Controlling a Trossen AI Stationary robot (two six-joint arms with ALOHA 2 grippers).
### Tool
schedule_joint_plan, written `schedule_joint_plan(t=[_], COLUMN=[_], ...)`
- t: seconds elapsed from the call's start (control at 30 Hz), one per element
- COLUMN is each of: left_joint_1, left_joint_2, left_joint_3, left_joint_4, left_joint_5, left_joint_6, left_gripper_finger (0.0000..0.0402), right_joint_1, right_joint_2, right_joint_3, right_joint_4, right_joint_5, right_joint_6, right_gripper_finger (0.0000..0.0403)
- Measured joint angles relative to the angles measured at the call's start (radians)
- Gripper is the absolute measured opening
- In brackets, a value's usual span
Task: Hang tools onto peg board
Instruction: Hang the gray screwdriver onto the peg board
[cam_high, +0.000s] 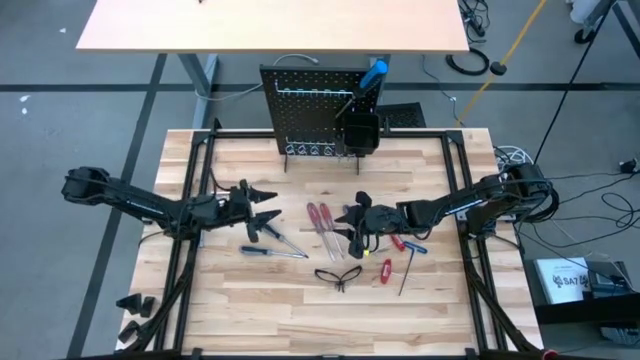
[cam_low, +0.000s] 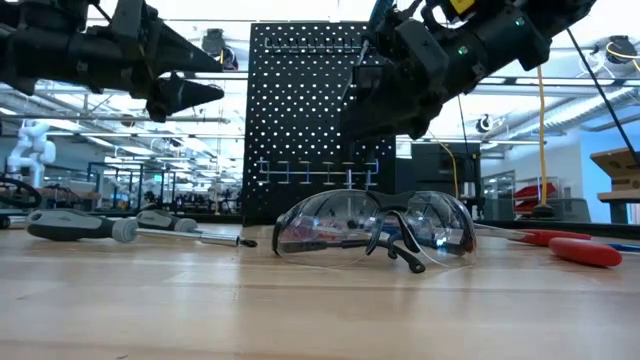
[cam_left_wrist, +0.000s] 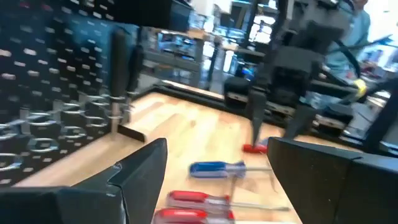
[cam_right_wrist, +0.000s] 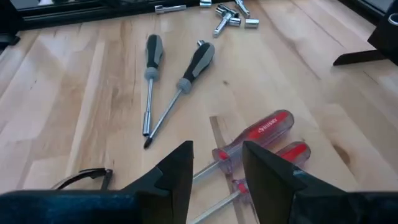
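Tools lie on the table before the peg board: two red screwdrivers, two black screwdrivers, one glasses. Left hand open; right hand half-open, empty, above the red screwdrivers.

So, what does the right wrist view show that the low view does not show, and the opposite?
Only the right wrist view shows the two red-handled screwdrivers lying just past the right gripper, and the small silver metal pieces far off on the table.

Only the low view shows the upright peg board with its pale hooks, the full black-framed glasses in front of it, and the left gripper above the table.

Both show the wooden table and the two black-handled screwdrivers lying on it.
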Motion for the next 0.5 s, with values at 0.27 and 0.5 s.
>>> schedule_joint_plan(t=[0.27,0.5], left_joint_1=[0.000,0.000], left_joint_2=[0.129,0.234], left_joint_3=[0.000,0.016], left_joint_4=[0.125,0.225], left_joint_5=[0.135,0.172], left_joint_6=[-0.007,0.013], left_gripper_finger=[0.0283,0.0283], right_joint_1=[-0.016,-0.031], right_joint_2=[0.013,0.013], right_joint_3=[0.000,-0.001], right_joint_4=[-0.035,-0.067], right_joint_5=[0.004,0.006], right_joint_6=[-0.003,0.023], right_gripper_finger=[0.0130,0.0130])
